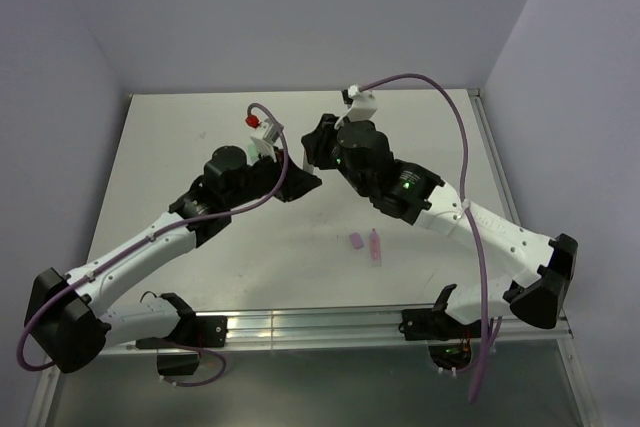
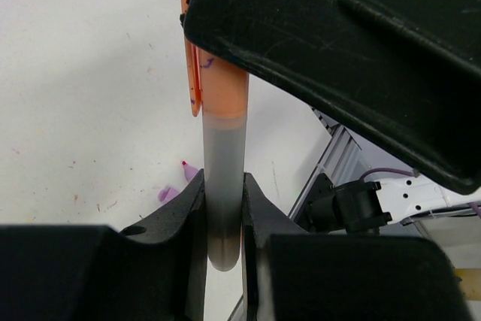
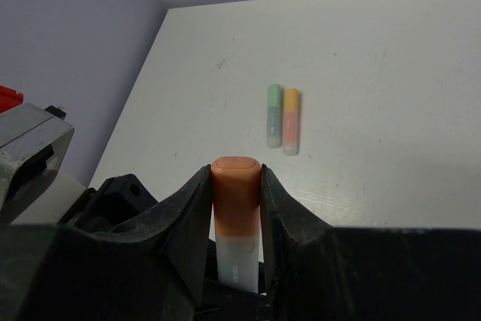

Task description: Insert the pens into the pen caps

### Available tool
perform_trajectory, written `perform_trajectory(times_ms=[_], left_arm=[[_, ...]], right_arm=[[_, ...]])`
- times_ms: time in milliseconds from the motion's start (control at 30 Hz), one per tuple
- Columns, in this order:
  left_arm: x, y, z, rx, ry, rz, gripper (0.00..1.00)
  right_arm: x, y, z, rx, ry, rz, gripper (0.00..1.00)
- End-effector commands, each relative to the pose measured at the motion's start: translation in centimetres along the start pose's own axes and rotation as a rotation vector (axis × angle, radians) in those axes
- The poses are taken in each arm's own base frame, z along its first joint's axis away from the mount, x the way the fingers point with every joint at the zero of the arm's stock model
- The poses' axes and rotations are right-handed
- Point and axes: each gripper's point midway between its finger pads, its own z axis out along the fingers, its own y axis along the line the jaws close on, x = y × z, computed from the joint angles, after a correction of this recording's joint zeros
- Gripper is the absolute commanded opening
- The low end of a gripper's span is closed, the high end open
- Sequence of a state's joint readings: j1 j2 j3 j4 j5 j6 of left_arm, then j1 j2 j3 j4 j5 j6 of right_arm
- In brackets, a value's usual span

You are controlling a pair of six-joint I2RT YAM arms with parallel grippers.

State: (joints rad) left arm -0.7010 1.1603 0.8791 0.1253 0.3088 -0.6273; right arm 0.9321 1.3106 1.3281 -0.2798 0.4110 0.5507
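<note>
The left jaws are closed tight on the pale barrel of the orange pen [image 2: 223,186]. In the left wrist view the barrel stands upright between them, with its darker end poking out toward 6 o'clock. The right jaws stand partly apart and are clamped on the orange cap [image 3: 236,186], one on each flat side. The cap sits over the pen's 12 o'clock end, so the barrel runs straight into it and cap and pen make one line. The cap's clip [image 2: 190,50] lies along its 9 o'clock side.

From above, the two sets of jaws meet over the middle of the worktop [image 1: 200,127], a little toward 12 o'clock. The left arm [image 1: 150,242] reaches in from 8 o'clock and the right arm [image 1: 480,222] from 4 o'clock.

At 5 o'clock from that meeting point the pink pen [image 1: 375,245] lies flat on the worktop. The purple cap [image 1: 356,241] is just beside it at 9 o'clock, apart from it.

In the right wrist view the green pen [image 3: 274,114] and the second orange pen [image 3: 291,120] lie side by side at 1 o'clock from the held cap, green at 9 o'clock of orange. Each has its colour at the far end and its pale barrel nearer.

A few purple ink marks [image 2: 207,62] show on the held cap but form no readable word. Faint small print [image 3: 239,270] runs along the pale barrel and is too small to read.
</note>
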Motion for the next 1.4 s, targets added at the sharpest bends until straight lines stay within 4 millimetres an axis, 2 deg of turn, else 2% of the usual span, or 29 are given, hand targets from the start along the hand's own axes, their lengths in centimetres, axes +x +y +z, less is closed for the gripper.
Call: perform_trajectory(times_ms=[0, 200, 300, 367, 400, 433, 467, 533, 567, 633, 667, 700, 733, 800, 867, 900, 933, 967, 1000, 1033, 1067, 1100, 1133, 1167, 1233, 1267, 1300, 1333, 1367], left_arm=[[-11.7, -0.6, -1.7, -0.052, -0.4, 0.077, 0.0], [-11.9, -1.2, -1.6, -0.031, -0.389, 0.088, 0.0], [-10.6, -1.5, -1.1, -0.001, -0.322, 0.083, 0.0], [-9.2, -1.1, -0.9, -0.003, -0.268, 0.082, 0.0], [-8.4, -1.7, -1.0, 0.016, -0.243, 0.085, 0.02], [-7.9, -1.7, -1.1, 0.024, -0.225, 0.088, 0.06], [-7.0, -1.8, -1.3, 0.023, -0.199, 0.082, 0.18], [-6.1, -2.3, -1.6, 0.041, -0.164, 0.092, 0.27], [-5.2, -2.6, -2.0, 0.042, -0.134, 0.093, 0.37], [-4.2, -3.2, -2.8, 0.045, -0.096, 0.113, 0.44], [-4.1, -3.0, -2.8, 0.04, -0.096, 0.119, 0.45], [-3.5, -3.3, -3.6, 0.034, -0.079, 0.125, 0.47], [-3.8, -3.4, -4.6, 0.024, -0.109, 0.134, 0.51], [-3.0, -2.3, -5.7, -0.035, -0.097, 0.132, 0.54], [-3.5, -1.6, -7.0, -0.093, -0.139, 0.135, 0.58], [-3.6, -1.3, -7.3, -0.115, -0.148, 0.135, 0.58], [-3.7, -0.9, -7.7, -0.146, -0.154, 0.133, 0.59], [-4.6, -0.4, -8.3, -0.192, -0.193, 0.132, 0.6], [-4.9, -0.1, -8.5, -0.216, -0.206, 0.127, 0.58], [-5.1, -0.1, -8.7, -0.221, -0.208, 0.127, 0.56], [-6.0, 0.3, -9.1, -0.265, -0.24, 0.128, 0.55], [-6.2, 0.3, -9.1, -0.271, -0.242, 0.136, 0.54], [-6.5, 0.3, -9.2, -0.279, -0.244, 0.14, 0.54], [-6.9, 0.5, -9.2, -0.3, -0.249, 0.138, 0.54], [-7.2, 0.6, -9.1, -0.311, -0.244, 0.141, 0.54], [-7.3, 0.5, -9.1, -0.313, -0.243, 0.144, 0.54], [-7.4, 0.6, -9.2, -0.321, -0.246, 0.143, 0.54], [-7.4, 0.7, -9.2, -0.323, -0.245, 0.146, 0.55], [-7.6, 0.5, -9.3, -0.323, -0.251, 0.15, 0.55]], right_arm=[[7.8, 2.8, -4.4, -0.161, 0.288, -0.096, 0.0], [8.1, 2.3, -4.3, -0.128, 0.288, -0.097, 0.0], [6.0, 2.1, -3.8, -0.079, 0.237, -0.086, 0.0], [3.5, 1.7, -3.2, -0.057, 0.183, -0.066, 0.0], [2.4, 1.6, -2.9, -0.055, 0.155, -0.063, 0.0], [0.9, 1.8, -2.8, -0.056, 0.124, -0.049, 0.0], [-0.3, 1.1, -2.2, -0.032, 0.099, -0.043, 0.0], [-2.6, 1.2, -2.1, -0.028, 0.047, -0.031, 0.0], [-3.4, 0.8, -1.7, -0.014, 0.036, -0.026, 0.0], [-5.3, 0.3, -1.3, 0.005, -0.006, -0.016, 0.0], [-5.6, 0.5, -1.3, 0.001, -0.012, -0.013, 0.0], [-6.1, 0.0, -1.0, 0.017, -0.029, -0.01, 0.0], [-6.4, -0.1, -0.8, 0.019, -0.034, -0.008, 0.0], [-6.8, -1.0, 0.2, 0.035, -0.047, -0.002, 0.0], [-5.7, -1.8, 2.0, 0.044, -0.019, -0.011, 0.0], [-6.0, -2.3, 3.1, 0.043, -0.031, -0.016, 0.0], [-5.5, -2.3, 3.9, 0.024, -0.014, -0.022, 0.0], [-4.0, -2.7, 5.9, 0.035, 0.028, -0.041, 0.0], [-3.6, -3.6, 7.2, 0.053, 0.041, -0.06, 0.0], [-3.6, -3.5, 8.2, 0.056, 0.044, -0.073, 0.0], [-1.6, -4.4, 10.5, 0.081, 0.088, -0.106, 0.0], [-0.7, -4.6, 11.7, 0.085, 0.102, -0.113, 0.0], [-0.7, -4.7, 12.8, 0.085, 0.104, -0.115, 0.0], [1.6, -5.5, 14.9, 0.098, 0.154, -0.131, 0.0], [2.4, -5.2, 17.0, 0.083, 0.167, -0.135, 0.0], [5.0, -6.1, 18.9, 0.093, 0.225, -0.147, 0.0], [6.2, -6.3, 19.6, 0.098, 0.26, -0.154, 0.0], [5.9, -5.7, 20.5, 0.082, 0.255, -0.151, 0.0], [8.4, -6.3, 21.8, 0.08, 0.309, -0.156, 0.0]])
